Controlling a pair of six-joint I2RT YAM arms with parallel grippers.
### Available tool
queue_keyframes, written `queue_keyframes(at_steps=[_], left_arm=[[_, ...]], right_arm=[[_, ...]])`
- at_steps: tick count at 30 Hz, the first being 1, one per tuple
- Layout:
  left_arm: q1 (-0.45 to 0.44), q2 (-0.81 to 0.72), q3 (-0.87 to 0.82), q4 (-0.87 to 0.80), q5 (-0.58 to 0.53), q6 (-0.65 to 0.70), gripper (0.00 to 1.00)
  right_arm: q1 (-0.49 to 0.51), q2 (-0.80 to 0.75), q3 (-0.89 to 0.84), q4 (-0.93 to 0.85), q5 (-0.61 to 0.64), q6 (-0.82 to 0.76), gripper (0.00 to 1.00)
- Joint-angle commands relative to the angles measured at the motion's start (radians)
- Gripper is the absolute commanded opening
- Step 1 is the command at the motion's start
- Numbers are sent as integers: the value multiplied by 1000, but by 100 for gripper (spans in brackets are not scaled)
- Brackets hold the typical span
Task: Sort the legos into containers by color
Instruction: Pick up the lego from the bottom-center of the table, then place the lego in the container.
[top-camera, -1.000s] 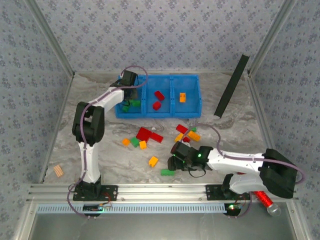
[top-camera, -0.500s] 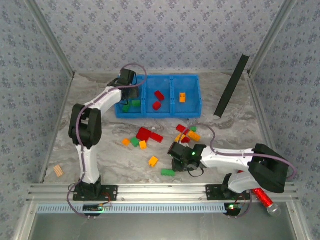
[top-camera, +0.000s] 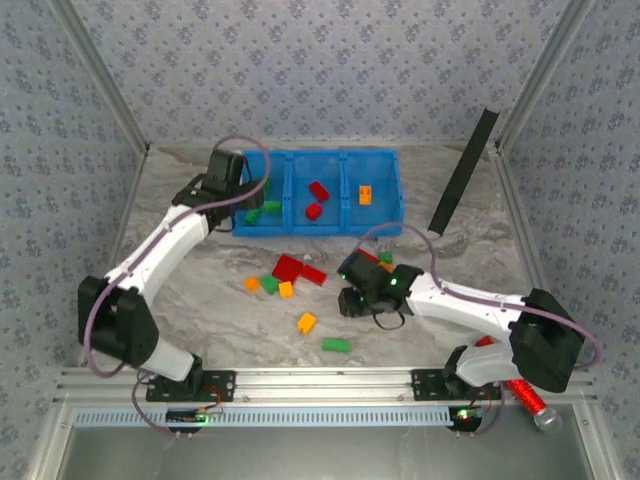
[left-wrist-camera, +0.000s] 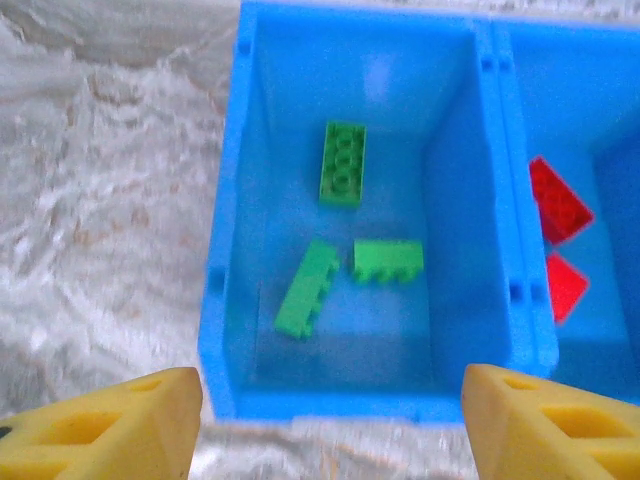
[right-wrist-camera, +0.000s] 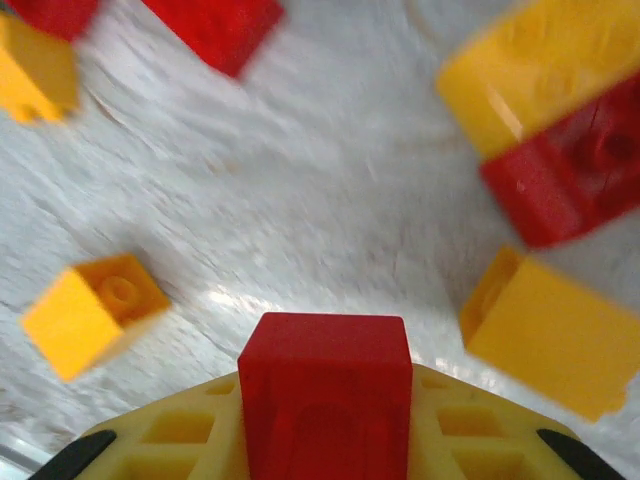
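Note:
The blue tray (top-camera: 392, 215) holds three compartments. Three green bricks (left-wrist-camera: 342, 163) lie in its left compartment, two red bricks (top-camera: 319, 190) in the middle one and one orange brick (top-camera: 365, 194) in the right one. My left gripper (top-camera: 245, 192) hovers over the tray's left near corner, its jaws (left-wrist-camera: 330, 430) wide open and empty. My right gripper (top-camera: 350, 282) is low over the table by the loose bricks, shut on a red brick (right-wrist-camera: 325, 385). Loose on the table lie red bricks (top-camera: 290, 268), orange bricks (top-camera: 306, 322) and green bricks (top-camera: 335, 345).
A black bar (top-camera: 463, 170) leans at the right wall. A small wooden block (top-camera: 118, 342) sits at the near left. A red cylinder with a silver tip (top-camera: 530, 400) lies by the right base. Orange bricks (right-wrist-camera: 95, 315) and a red one (right-wrist-camera: 570, 175) crowd the right gripper.
My left arm swung left and drew back from over the left compartment to its near corner. My right gripper moved away from the near green brick toward the brick cluster.

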Motion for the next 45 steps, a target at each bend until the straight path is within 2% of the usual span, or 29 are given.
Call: queue_keyframes(at_steps=[1, 7, 14, 19, 23, 28, 34, 40, 45], left_arm=[[-32, -106, -85, -125, 2, -27, 70], [-92, -277, -218, -252, 44, -120, 71], [-118, -393, -359, -296, 148, -319, 71], [-129, -459, -448, -285, 179, -417, 71], [-132, -489, -496, -267, 220, -471, 71], [-135, -473, -532, -228, 261, -561, 71], [-152, -430, -524, -206, 253, -622, 72], [-163, -392, -507, -197, 260, -638, 73], [-170, -391, -521, -183, 247, -661, 73]], right_arm=[[-65, 27, 149, -79, -10, -201, 33], [-161, 209, 455, -88, 77, -452, 33], [-212, 423, 710, -15, 132, -586, 33], [-231, 563, 840, 14, 180, -585, 33], [-259, 684, 956, 38, 157, -577, 32], [-297, 859, 1155, -14, 120, -553, 32], [-311, 1029, 1333, -57, 107, -538, 34], [-328, 1150, 1443, -100, 77, -507, 38], [-341, 1190, 1470, -115, 51, -500, 44]])
